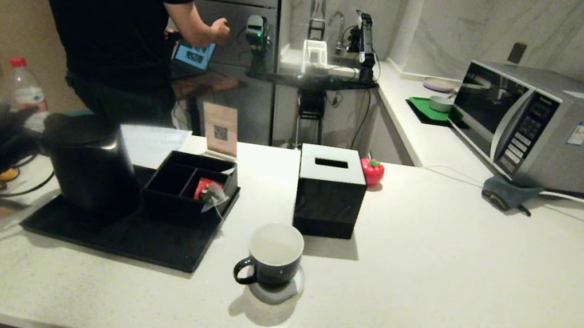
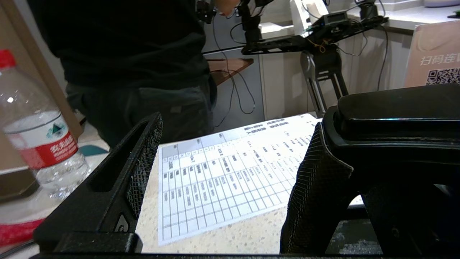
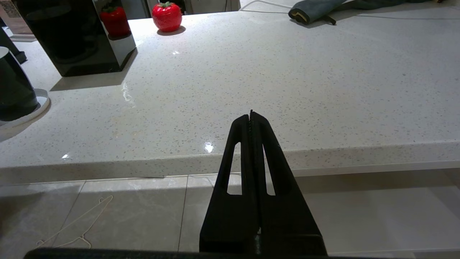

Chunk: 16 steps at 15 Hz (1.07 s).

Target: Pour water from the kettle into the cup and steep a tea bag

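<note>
Right now the left gripper (image 2: pixel 222 180), fingers spread, sits just beside the kettle (image 1: pixel 89 163) w/ its handle (image 2: pixel 399 108) nearest; right gripper (image 3: pixel 251 117), pressed together, parked off-counter.

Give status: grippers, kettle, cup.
Left gripper open beside matte black kettle. Right gripper shut, off-counter. Dark mug with white inside stands clear.

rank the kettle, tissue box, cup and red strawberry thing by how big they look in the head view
1. kettle
2. tissue box, clearly smaller, so that gap is noticeable
3. cup
4. red strawberry ornament, farthest back, which may shrink it slightly
</note>
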Available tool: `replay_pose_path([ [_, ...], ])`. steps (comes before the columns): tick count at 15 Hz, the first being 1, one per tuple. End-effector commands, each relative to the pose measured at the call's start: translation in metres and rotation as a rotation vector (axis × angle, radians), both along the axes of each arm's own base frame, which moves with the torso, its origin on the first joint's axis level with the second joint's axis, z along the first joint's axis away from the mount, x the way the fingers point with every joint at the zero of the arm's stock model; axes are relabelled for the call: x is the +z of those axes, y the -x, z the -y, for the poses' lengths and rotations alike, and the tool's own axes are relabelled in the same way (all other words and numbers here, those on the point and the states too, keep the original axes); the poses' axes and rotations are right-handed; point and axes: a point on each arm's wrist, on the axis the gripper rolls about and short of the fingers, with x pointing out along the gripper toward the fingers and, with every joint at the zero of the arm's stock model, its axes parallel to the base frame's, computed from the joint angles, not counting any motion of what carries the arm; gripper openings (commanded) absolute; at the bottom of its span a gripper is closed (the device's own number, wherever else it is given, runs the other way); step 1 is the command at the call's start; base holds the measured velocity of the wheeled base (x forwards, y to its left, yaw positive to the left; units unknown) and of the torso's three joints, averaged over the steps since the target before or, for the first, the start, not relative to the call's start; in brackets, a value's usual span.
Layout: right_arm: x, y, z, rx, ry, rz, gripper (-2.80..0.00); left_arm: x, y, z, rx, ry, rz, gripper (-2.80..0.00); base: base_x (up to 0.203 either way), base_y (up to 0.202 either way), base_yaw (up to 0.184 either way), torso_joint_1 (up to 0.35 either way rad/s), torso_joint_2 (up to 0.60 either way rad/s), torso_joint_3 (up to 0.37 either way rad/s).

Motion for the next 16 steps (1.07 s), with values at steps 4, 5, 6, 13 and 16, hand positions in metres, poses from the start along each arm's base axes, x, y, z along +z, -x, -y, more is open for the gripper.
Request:
replay_pose_path([
  [4, 0.0002, -0.0001, 0.0, 0.0, -0.001, 0.0, -2.8, 0.005, -0.0018, 0.0022, -0.01, -0.024, 0.038, 0.0, 0.0, 0.0, 0.0, 0.0, 0.0, 0.0],
  [5, -0.0003, -0.0002, 0.0, 0.0, -0.001, -0.002, -2.8, 0.0049, -0.0018, 0.0021, -0.01, -0.023, 0.037, 0.0, 0.0, 0.0, 0.0, 0.0, 0.0, 0.0],
  [6, 0.0002, -0.0001, 0.0, 0.0, -0.001, 0.0, -2.8, 0.005, -0.0018, 0.0021, -0.01, -0.024, 0.038, 0.0, 0.0, 0.0, 0.0, 0.0, 0.0, 0.0],
  [13, 0.0001, -0.0001, 0.0, 0.0, -0.001, -0.001, -2.8, 0.007, -0.0007, 0.0042, -0.071, -0.028, 0.026, 0.0, 0.0, 0.0, 0.0, 0.0, 0.0, 0.0],
  [16, -0.0002, -0.0002, 0.0, 0.0, -0.001, -0.002, -2.8, 0.0076, -0.0026, 0.0072, -0.098, -0.013, 0.023, 0.0, 0.0, 0.0, 0.0, 0.0, 0.0, 0.0],
])
